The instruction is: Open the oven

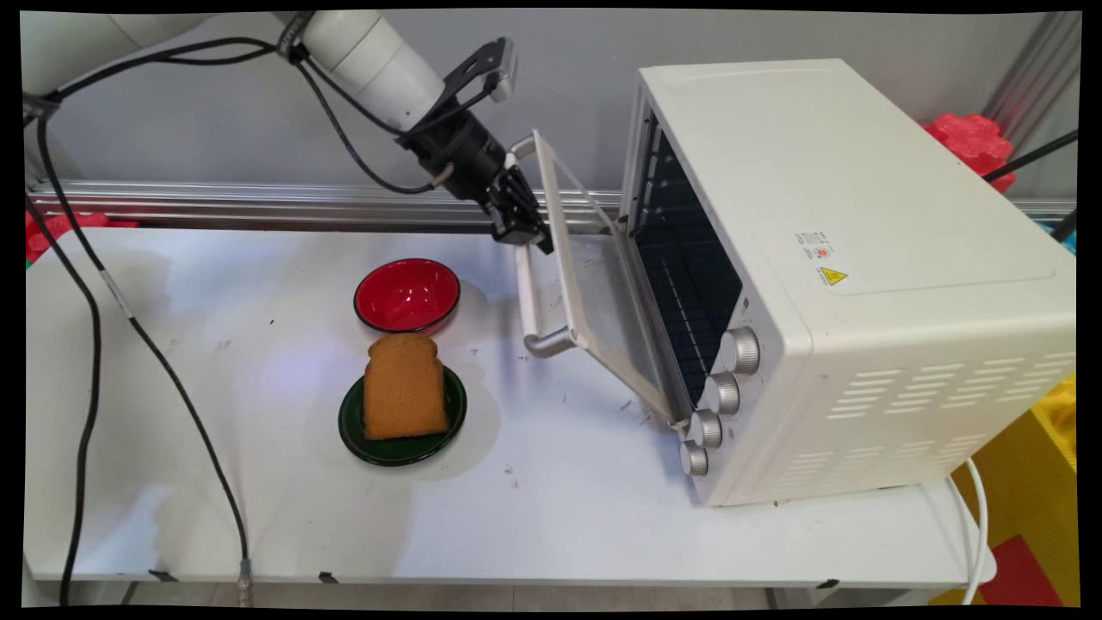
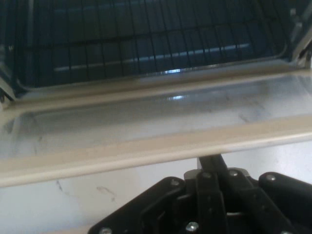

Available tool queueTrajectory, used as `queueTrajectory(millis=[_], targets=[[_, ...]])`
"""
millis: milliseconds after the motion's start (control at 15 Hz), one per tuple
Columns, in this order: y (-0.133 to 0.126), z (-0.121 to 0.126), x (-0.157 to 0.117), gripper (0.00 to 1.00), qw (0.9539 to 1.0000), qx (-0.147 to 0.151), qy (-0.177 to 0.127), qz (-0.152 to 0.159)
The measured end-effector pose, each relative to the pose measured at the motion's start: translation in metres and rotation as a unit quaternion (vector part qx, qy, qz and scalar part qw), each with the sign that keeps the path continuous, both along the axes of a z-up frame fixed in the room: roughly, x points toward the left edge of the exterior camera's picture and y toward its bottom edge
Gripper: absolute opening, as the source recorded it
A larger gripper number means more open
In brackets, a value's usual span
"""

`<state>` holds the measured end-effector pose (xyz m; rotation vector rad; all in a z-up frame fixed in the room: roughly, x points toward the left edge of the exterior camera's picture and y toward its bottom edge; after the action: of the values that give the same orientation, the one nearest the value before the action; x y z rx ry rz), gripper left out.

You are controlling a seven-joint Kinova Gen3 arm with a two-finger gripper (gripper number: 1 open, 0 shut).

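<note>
White and scuffed, the counter (image 1: 258, 508) runs along a grey wall with a metal rail at its far edge. At the counter's far middle, the black two-finger gripper (image 1: 523, 226) sits at the upper edge of the partly lowered glass door (image 1: 594, 293) of a white toaster oven (image 1: 844, 284); from the hand view the door's cream top rail (image 2: 156, 148) crosses just in front of the fingers (image 2: 210, 163), which are fully shut and do not clamp the door. The door hangs half open, tilted, its grey bar handle (image 1: 527, 301) facing the counter's left end. Behind the door, a dark wire rack (image 2: 146, 44) shows inside the oven. Four silver knobs (image 1: 719, 396) line the oven's front near the counter's near edge, and the oven fills the right end of the counter. Left of the door, near the counter's middle, stands a red bowl (image 1: 406, 295); just nearside of it lies a dark green plate (image 1: 402, 418) bearing a brown slice of toast (image 1: 403, 387). Black cables (image 1: 86, 344) hang over the left end.
</note>
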<state>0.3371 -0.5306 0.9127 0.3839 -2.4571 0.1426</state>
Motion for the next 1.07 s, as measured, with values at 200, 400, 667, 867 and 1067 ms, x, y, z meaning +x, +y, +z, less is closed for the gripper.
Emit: queueTrajectory(millis=[200, 400, 667, 867, 1067], targets=[[0.003, -0.009, 0.008, 0.00, 1.0000, 0.003, -0.006, 0.001], [0.006, -0.019, 0.017, 0.00, 0.9999, 0.007, -0.011, 0.003], [0.009, -0.030, 0.026, 0.00, 0.9999, 0.009, -0.013, 0.001], [0.010, -0.038, 0.030, 0.00, 0.9999, 0.009, -0.013, -0.004], [0.010, -0.044, 0.032, 0.00, 0.9998, 0.008, -0.012, -0.009]])
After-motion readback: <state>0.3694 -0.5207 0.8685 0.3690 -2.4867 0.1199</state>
